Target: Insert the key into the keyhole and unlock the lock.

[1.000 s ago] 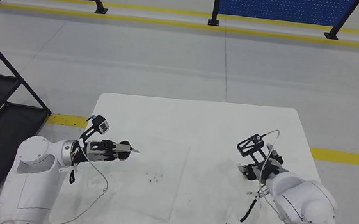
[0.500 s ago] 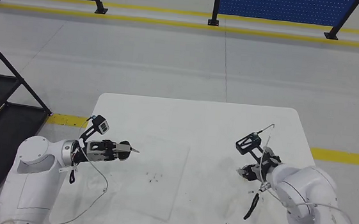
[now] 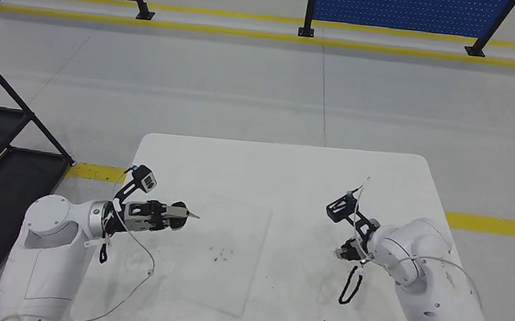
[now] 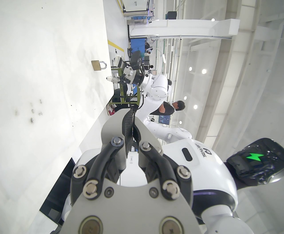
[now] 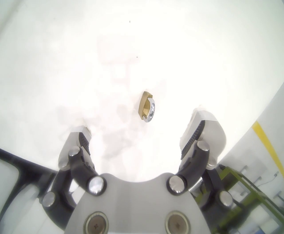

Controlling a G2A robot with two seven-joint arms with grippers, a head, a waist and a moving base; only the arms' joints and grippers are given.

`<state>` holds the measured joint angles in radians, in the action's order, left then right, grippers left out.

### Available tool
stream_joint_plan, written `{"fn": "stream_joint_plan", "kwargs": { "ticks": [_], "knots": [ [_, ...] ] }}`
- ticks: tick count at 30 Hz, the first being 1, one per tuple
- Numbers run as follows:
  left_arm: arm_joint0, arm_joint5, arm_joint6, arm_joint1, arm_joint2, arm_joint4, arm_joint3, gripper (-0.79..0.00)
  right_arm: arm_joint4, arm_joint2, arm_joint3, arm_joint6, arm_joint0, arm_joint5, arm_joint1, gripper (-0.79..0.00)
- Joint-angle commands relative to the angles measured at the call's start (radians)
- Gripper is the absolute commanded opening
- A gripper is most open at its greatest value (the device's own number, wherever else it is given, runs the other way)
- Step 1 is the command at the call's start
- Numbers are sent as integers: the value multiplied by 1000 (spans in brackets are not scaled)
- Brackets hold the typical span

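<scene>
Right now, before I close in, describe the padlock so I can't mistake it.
On the white table, look at the side under the robot's right arm, just ahead of the open right end effector. The padlock lies there: a small brass body with a shiny chrome shackle, unlike the dark specks mid-table.

gold lock (image 5: 143,104) with silver shackle (image 5: 152,110), white table (image 3: 284,177), yellow floor stripe (image 3: 496,225), blue barriers (image 3: 409,8)

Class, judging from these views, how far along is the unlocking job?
Done: nothing visible; the padlock lies on the table, shackle seemingly closed. In hand: the right gripper hangs open facing it, not touching. The left gripper is shut, far off; a key cannot be made out. Left: gripping, inserting, turning.
</scene>
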<state>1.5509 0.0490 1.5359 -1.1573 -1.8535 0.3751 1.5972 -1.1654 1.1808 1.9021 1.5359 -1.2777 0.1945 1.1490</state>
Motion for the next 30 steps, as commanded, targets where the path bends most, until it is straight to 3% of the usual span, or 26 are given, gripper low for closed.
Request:
{"fn": "stream_joint_plan", "kwargs": {
  "ticks": [1, 28, 30],
  "knots": [
    [0, 0, 0, 0, 0, 0, 0, -785, 1, -5, -13, 0, 3, -8, -4, 0],
    [0, 0, 0, 0, 0, 0, 0, -785, 119, -140, -216, 0, 151, 17, -46, 0],
    [0, 0, 0, 0, 0, 0, 0, -785, 127, -152, -232, 0, 164, 17, -49, -40]
  ]
}}
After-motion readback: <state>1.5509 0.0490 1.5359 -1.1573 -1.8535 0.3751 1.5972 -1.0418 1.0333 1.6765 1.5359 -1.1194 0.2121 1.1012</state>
